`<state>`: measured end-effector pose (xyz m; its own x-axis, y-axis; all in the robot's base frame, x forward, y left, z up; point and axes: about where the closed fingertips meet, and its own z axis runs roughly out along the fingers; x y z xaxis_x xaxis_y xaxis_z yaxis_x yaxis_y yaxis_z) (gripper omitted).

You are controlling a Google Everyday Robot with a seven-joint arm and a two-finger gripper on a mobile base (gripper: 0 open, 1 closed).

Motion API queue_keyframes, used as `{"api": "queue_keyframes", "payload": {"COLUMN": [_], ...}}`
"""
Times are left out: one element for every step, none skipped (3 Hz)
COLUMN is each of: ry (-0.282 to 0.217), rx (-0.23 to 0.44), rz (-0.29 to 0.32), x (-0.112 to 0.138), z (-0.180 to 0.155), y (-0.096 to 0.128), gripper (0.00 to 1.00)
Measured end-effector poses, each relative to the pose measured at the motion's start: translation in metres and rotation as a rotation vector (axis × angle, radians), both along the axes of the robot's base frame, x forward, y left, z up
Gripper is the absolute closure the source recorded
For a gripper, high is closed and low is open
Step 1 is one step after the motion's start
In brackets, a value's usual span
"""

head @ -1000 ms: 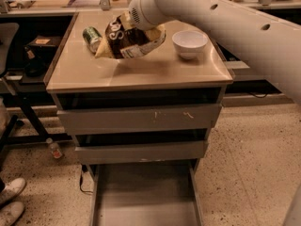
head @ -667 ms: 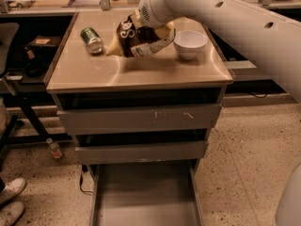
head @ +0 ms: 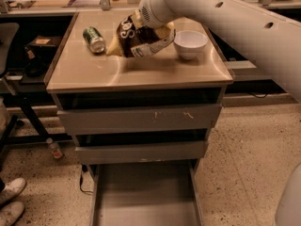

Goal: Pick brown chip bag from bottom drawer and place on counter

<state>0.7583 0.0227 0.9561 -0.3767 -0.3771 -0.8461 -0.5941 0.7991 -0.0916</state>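
Holding brown chip bag (head: 141, 40) above counter (head: 141, 74)

The gripper (head: 148, 25) has its jaws clamped on the bag's top. At its 9 o'clock lies the green can (head: 94, 39), at 3 o'clock the white bowl (head: 190, 44). At 6 o'clock, the bottom drawer (head: 146, 206) stands open.

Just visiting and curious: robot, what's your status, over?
Gripper at top of brown chip bag, over counter. Bag between green can and white bowl. Bottom drawer open.

Tool (head: 139, 23) tips behind brown chip bag (head: 141, 42)
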Motion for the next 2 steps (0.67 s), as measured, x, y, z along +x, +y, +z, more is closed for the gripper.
{"api": "queue_keyframes", "payload": {"ry": [0.000, 0.000], "rx": [0.000, 0.000], "rz": [0.000, 0.000], "x": [0.0000, 0.0000], "z": [0.0000, 0.0000], "y": [0.0000, 0.0001], "gripper": [0.56, 0.33]}}
